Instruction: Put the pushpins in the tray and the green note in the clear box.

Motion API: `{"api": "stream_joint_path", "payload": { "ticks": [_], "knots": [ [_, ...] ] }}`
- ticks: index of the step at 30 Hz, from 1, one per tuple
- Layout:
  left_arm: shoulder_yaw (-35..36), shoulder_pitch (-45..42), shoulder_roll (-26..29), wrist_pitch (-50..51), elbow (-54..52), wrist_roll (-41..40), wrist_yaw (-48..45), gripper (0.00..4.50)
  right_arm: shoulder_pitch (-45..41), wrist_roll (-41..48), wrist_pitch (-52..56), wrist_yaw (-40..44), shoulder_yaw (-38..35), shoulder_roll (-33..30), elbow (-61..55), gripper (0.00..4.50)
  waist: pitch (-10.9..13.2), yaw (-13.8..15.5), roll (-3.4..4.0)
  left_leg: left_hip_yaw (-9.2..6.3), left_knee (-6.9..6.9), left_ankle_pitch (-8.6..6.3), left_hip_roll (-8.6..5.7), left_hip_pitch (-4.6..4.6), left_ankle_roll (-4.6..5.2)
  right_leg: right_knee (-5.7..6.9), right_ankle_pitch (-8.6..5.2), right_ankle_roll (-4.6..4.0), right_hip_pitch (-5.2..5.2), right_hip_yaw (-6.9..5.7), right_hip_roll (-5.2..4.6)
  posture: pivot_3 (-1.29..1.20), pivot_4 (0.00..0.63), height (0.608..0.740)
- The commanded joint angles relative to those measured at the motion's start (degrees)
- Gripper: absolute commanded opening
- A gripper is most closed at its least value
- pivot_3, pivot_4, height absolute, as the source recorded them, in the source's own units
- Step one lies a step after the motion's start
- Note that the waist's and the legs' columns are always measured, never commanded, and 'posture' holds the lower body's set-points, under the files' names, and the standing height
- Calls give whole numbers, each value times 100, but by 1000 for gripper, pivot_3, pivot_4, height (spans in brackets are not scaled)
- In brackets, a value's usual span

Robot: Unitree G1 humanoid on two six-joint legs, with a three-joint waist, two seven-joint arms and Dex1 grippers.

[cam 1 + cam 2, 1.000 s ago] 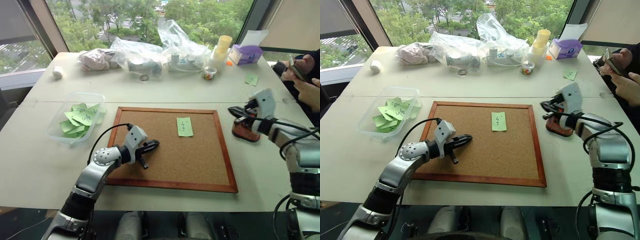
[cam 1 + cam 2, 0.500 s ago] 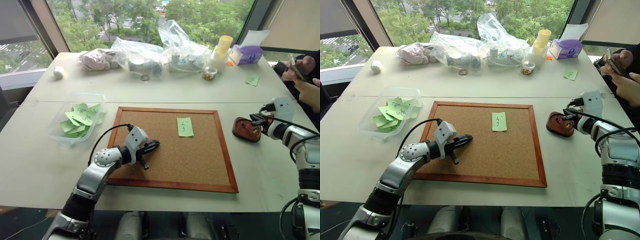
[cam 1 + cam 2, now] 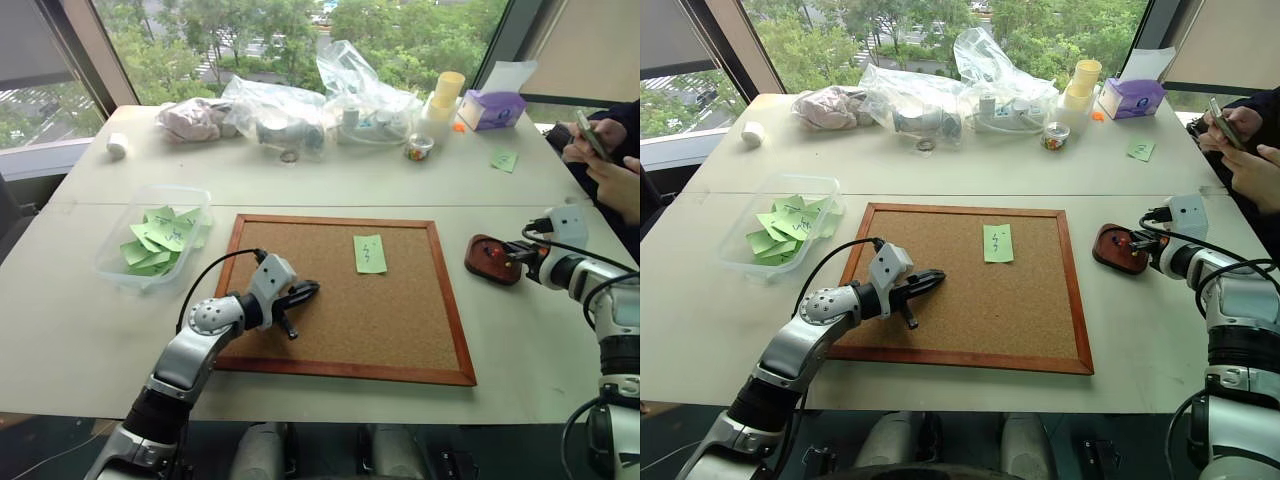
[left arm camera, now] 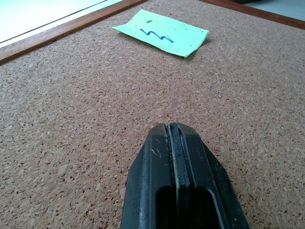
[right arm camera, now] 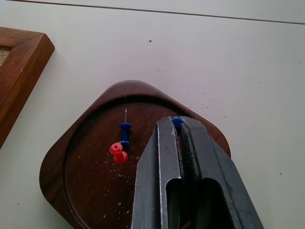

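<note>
The green note (image 3: 369,253) lies flat on the corkboard (image 3: 300,345), with a blue scribble visible on the note (image 4: 162,33) ahead of my left gripper (image 4: 171,128). That gripper (image 3: 312,289) is shut and empty, low over the board's left part. The clear box (image 3: 113,262) stands left of the board and holds several green slips. The red-brown tray (image 5: 57,157) sits right of the board, with a blue pushpin (image 5: 125,131) and a red pushpin (image 5: 118,152) lying in it. My right gripper (image 5: 177,123) hovers over the tray's right side, shut on a blue pushpin (image 5: 177,121) at its tips.
Clear plastic bags (image 3: 330,100), stacked cups (image 3: 445,95) and a purple tissue box (image 3: 490,108) line the table's far edge. A small green slip (image 3: 504,159) lies at the far right. A person's hands with a phone (image 3: 600,140) are at the right edge.
My right gripper has swung right and down, from above the tray's left side to low over its right side. The left gripper has stayed put.
</note>
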Motion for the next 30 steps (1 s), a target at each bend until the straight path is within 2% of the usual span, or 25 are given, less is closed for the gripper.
{"api": "stream_joint_path", "payload": {
  "ticks": [1, 7, 10, 17, 23, 30],
  "knots": [
    [-231, 236, 66, 184, 326, 284, 18, 0, -86, -17, 63, 32, 15, -98, -29, 47, 0, 0, 0, 0, 0, 0, 0, 1, 0, 0, 0, 0, 0, 0, 0, 0, 150, 740],
    [-238, 216, 56, 155, 360, 299, 42, 0, -117, 20, 90, 60, -15, -75, -16, 47, 0, 0, 0, 0, 0, 0, 0, 2, 0, 0, 0, 0, 2, 0, 0, 0, 150, 740],
    [-241, 205, 40, 135, 380, 317, 40, 0, -145, 46, 100, 66, -51, -73, -39, 969, -1, 0, 1, 0, 0, 0, 0, 2, 0, 0, 0, 0, 2, 0, 0, 0, 150, 740],
    [-248, 208, 20, 122, 392, 339, 34, 0, -154, 71, 192, 20, -108, -119, -277, 4406, -2, 2, 3, 0, 0, 0, 0, 2, 0, 0, 0, 0, 2, 0, -2, 0, 150, 740],
    [-243, 212, 21, 117, 395, 339, 34, 0, -101, 264, 516, 24, -257, -166, -1025, 4472, -2, 3, 4, 0, 0, 0, 0, 2, 0, 0, 0, 0, 1, 0, -2, 0, 150, 740],
    [-232, 166, 13, 112, 419, 329, 19, 0, 54, 702, 1181, 403, 239, -57, -2785, 4472, -3, 7, 5, -2, 0, -9, 1, 1, 16, 0, 0, 0, 1, 1, -3, 0, 150, 740]
  ]
}}
